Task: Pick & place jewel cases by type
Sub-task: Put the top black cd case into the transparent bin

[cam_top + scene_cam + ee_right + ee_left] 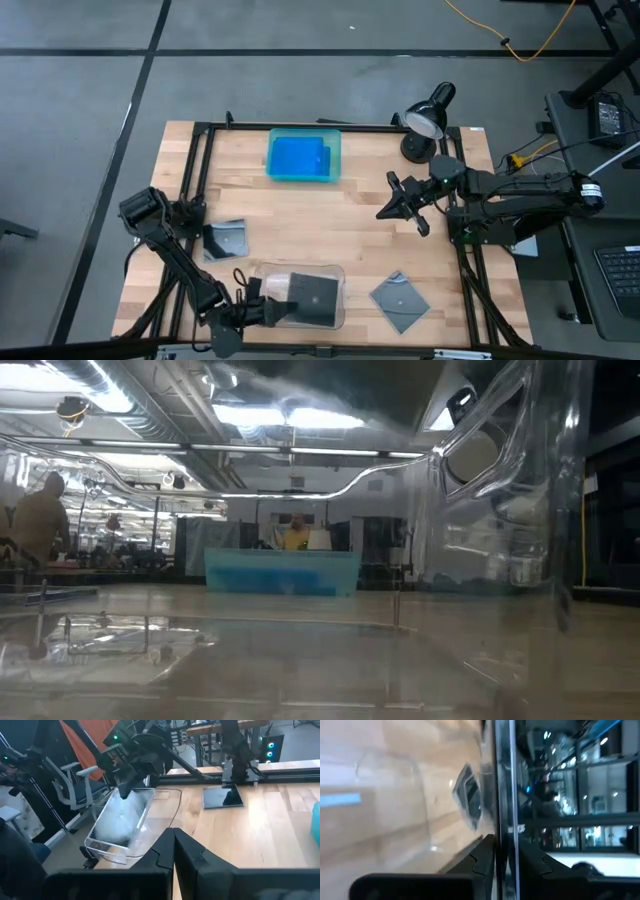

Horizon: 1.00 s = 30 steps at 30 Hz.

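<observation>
Two dark grey jewel cases lie loose: one (229,238) near the table's left edge, one (400,298) toward the front-right corner; a third (318,297) is held by the left gripper above the clear tray (335,275) at the front edge. Left gripper (268,312) above the tray, fingers nearly closed on the case's edge. Release it fully into the tray. Right gripper (404,203) hovers mid-table, fingers look together

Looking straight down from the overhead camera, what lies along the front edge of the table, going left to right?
Left gripper → clear plastic tray with a dark square case held above it → another dark square case lying on the wood.
</observation>
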{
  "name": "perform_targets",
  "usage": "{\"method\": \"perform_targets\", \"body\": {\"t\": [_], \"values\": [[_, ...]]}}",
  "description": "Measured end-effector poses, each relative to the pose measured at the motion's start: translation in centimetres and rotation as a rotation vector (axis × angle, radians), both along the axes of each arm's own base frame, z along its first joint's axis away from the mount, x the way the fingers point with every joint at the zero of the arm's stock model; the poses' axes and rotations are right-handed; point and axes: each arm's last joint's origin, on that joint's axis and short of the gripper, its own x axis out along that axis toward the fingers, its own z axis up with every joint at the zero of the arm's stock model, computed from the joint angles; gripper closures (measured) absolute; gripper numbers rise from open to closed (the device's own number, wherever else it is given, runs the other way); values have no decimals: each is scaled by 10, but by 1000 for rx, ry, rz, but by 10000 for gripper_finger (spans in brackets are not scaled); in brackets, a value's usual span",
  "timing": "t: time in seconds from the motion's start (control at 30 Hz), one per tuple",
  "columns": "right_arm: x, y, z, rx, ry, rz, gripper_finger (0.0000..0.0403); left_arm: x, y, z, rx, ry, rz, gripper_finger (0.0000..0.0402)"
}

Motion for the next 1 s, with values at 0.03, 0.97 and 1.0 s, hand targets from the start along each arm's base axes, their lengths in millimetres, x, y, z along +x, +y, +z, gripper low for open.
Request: {"method": "perform_targets", "body": {"t": [0.03,0.97,1.0], "values": [[0,0,0,0,0,6,393,0,-1,-1,-10,11,-20,347],[-4,4,-6,-42,14,172,393,6,32,25,-75,189,-133,316],[-4,4,-6,-47,17,177,393,6,32,26,-62,180,-127,316]]}}
